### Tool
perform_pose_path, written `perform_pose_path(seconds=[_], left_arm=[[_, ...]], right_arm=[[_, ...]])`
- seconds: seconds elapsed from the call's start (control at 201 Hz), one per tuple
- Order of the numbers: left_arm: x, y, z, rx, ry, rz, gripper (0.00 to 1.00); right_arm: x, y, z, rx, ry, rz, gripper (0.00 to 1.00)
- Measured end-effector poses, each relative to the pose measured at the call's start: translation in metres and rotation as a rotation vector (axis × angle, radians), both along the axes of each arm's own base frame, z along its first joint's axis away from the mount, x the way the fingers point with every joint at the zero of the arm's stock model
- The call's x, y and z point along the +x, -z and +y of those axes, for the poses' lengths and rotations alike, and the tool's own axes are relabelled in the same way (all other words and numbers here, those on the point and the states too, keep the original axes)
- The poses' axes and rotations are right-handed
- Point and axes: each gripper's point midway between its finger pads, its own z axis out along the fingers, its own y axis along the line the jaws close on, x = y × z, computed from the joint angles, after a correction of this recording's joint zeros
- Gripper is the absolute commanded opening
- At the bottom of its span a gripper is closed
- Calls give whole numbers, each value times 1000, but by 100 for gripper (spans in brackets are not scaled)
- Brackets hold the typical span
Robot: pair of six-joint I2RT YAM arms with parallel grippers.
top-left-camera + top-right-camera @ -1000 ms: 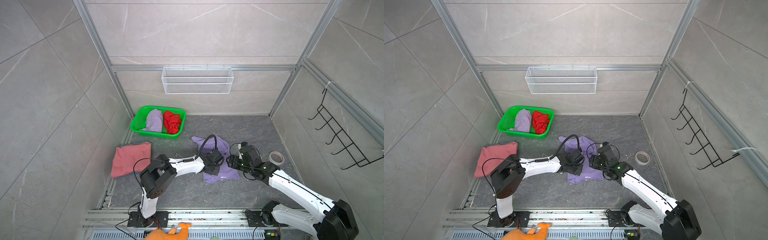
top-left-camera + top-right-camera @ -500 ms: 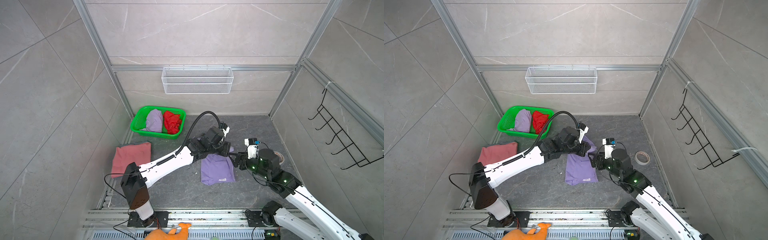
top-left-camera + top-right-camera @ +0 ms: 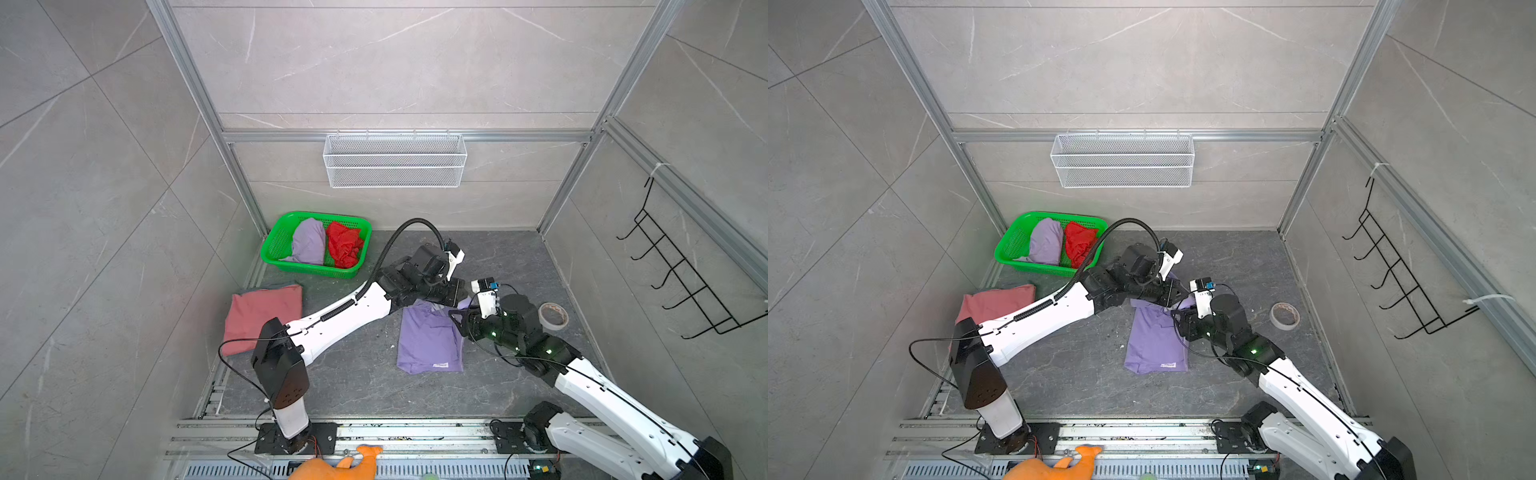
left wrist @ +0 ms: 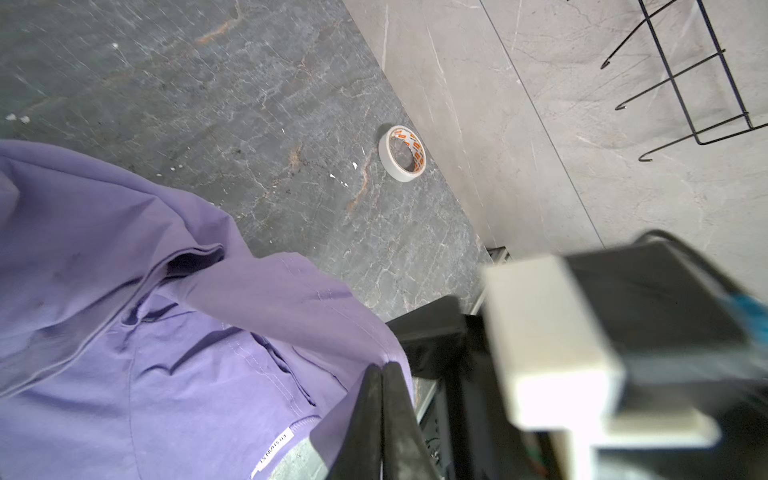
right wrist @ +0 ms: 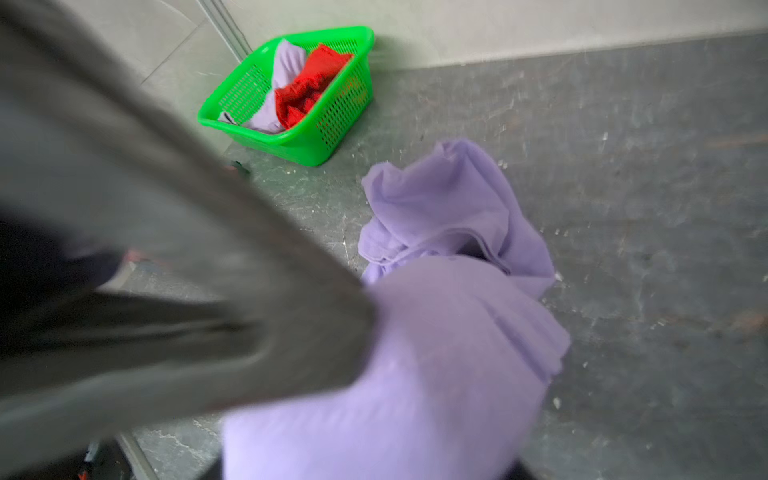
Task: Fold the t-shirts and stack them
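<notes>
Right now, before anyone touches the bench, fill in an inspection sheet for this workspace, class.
Surface: dark stone table, pale specks scattered.
Job's things: lavender tee mid-table, part folded; pink tee folded at left; second lavender tee and red tee crumpled in the green basket.
Clutter: tape roll at right; orange plush at the front edge.
Grippers: left gripper shut on the lavender tee's edge; right gripper beside that tee, open or shut unclear.
Cables: black hose arching above the left gripper; thin cable looping at front left.
Surroundings: wire shelf on the back wall; hook rack on the right wall.
</notes>
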Motion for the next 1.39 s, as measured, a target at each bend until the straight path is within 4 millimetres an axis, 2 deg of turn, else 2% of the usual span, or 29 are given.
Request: perform_pose_path(seconds=[0.04, 0.055, 0.144, 0.219, 0.304, 0.468, 0.533, 0.622, 0.747, 0.856, 0.971, 1.155, 1.394], left_arm=[[0, -1, 0, 0, -4, 1, 0], [0, -1, 0, 1, -5, 1, 3], [6, 2, 6, 28, -38, -6, 37], [15, 6, 14, 46, -89, -3, 51], [26, 15, 40, 81, -175, -5, 54], [34, 49, 119, 220, -353, 0, 54], [24, 65, 134, 280, -360, 5, 54], [4, 93, 138, 358, -319, 18, 53], [-24, 133, 125, 454, -225, 43, 53], [-33, 159, 103, 512, -173, 46, 52], [-26, 178, 74, 543, -169, 14, 53], [-8, 193, 29, 536, -201, -51, 54], [6, 200, -6, 526, -236, -76, 54]], right_arm=[[2, 4, -1, -5, 15, 12, 16], [3, 5, -2, -3, 26, 18, 15], [9, 7, -9, -6, 84, 23, 11], [13, 7, -15, -5, 135, 26, 8], [15, 11, -25, -13, 203, 45, 7], [17, 30, -50, -44, 370, 120, 5], [16, 44, -60, -65, 438, 166, 5], [11, 67, -75, -91, 523, 233, 5], [4, 96, -99, -99, 639, 320, 5], [4, 119, -119, -91, 730, 391, 5], [3, 147, -129, -92, 792, 477, 4], [3, 180, -138, -26, 867, 577, 4], [9, 181, -141, 61, 882, 567, 4]])
